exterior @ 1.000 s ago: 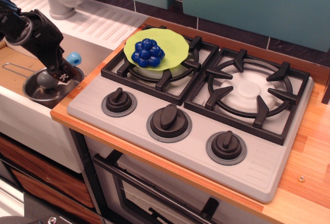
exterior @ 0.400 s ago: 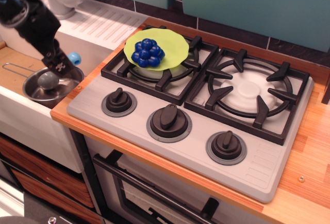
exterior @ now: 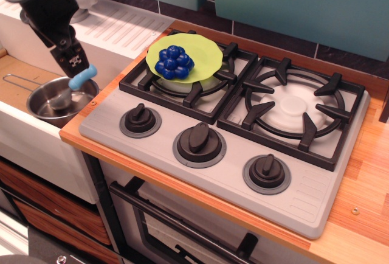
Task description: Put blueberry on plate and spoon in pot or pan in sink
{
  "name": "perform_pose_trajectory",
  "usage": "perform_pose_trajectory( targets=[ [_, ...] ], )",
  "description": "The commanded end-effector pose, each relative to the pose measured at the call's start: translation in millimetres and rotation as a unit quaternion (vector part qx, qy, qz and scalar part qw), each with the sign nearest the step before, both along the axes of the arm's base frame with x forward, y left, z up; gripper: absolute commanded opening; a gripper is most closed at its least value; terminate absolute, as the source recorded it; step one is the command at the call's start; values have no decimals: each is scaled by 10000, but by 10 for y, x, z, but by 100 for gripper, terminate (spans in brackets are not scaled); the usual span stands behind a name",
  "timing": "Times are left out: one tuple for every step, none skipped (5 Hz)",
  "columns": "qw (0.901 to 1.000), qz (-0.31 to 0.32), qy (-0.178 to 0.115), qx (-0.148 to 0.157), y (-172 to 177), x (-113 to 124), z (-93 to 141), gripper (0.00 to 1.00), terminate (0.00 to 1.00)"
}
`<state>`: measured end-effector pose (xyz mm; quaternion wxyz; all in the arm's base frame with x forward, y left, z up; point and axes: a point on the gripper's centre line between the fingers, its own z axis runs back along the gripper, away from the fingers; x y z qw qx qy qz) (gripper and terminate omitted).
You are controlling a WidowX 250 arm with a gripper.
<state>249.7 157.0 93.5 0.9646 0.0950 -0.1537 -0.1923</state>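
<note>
Resting in the saucepan [exterior: 53, 103] at the left edge of the bench, inside the sink [exterior: 18, 69], the spoon [exterior: 70, 90] lies with its grey bowl down against the pan floor and its light blue handle held up over the rim toward the stove. The gripper [exterior: 74, 62] is at the handle near its tip; whether its jaws stand wide or narrow cannot be told, because the finger ends are small and dark against the sink wall.

Judged by appearance, the spoon is light, rigid plastic, smooth and liable to pivot on the pan rim if nudged. The stubby handle is the only practical place to take hold. The pan, thin polished steel, is likely to slide easily.

The blueberry [exterior: 174, 62] sits on the plate [exterior: 206, 57] over the rear left burner, well apart from the gripper.
</note>
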Motion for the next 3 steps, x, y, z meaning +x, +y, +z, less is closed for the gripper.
perform_pose_trajectory(
  targets=[
    [9978,420,-129,507,-209,45,264,100,0],
    [9981,339,-139,498,-280,-23,215,100,0],
    [9981,339,-139,498,-280,-23,215,100,100]
  ],
)
